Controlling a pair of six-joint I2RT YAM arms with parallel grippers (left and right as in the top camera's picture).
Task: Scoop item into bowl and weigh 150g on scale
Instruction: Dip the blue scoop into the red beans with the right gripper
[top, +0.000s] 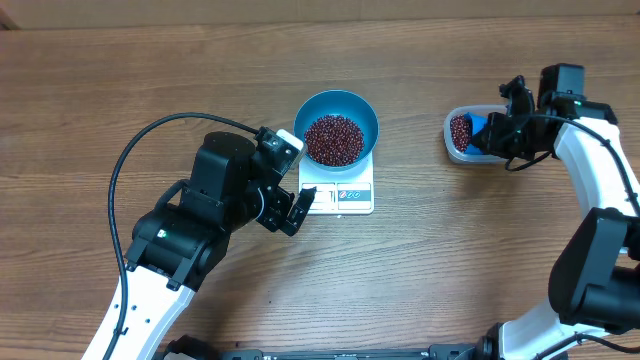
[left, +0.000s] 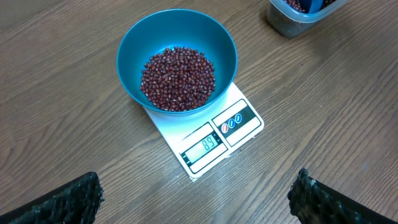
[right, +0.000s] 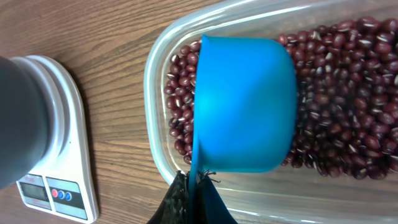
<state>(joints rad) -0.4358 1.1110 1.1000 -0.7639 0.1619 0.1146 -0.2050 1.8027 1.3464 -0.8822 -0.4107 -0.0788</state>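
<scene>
Jaws wide on my left gripper (top: 294, 176), right gripper (right: 191, 196) pinching scoop (right: 245, 106) in tub (right: 153, 93), bowl (top: 368, 118) of beans (top: 333, 140) on scale (top: 345, 196), brown wood-grain table (top: 450, 260)

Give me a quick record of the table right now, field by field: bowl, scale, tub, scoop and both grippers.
blue bowl: on the scale, partly filled with red-brown beans
scale: white, display appears to read 89
clear tub: right of the scale, holds more beans
blue scoop: down in the tub, on the beans
right gripper: shut on the scoop's handle
left gripper: open, empty, by the scale's left edge
</scene>
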